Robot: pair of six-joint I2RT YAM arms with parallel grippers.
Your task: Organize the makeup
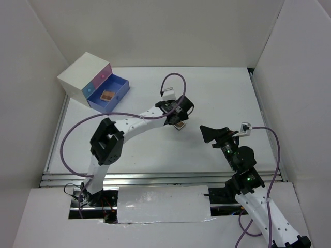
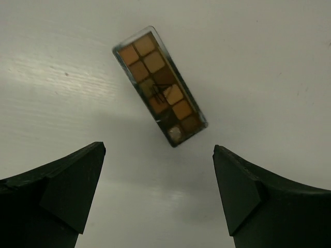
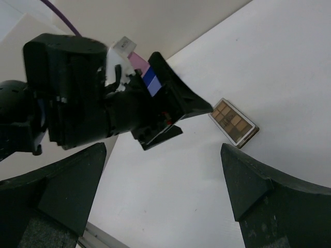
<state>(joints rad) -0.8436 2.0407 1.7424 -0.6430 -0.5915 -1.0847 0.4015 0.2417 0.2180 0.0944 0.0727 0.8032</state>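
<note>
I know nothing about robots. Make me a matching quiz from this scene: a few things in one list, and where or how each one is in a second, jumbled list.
Things:
1. brown palette
2. blue drawer
3. left tool
4. small brown item

Places or states:
a. pulled out of the white box
b. lying flat on the table
c. inside the drawer
d. wide open, holding nothing

Pairs: 1-b, 2-a, 3-d, 4-c.
</note>
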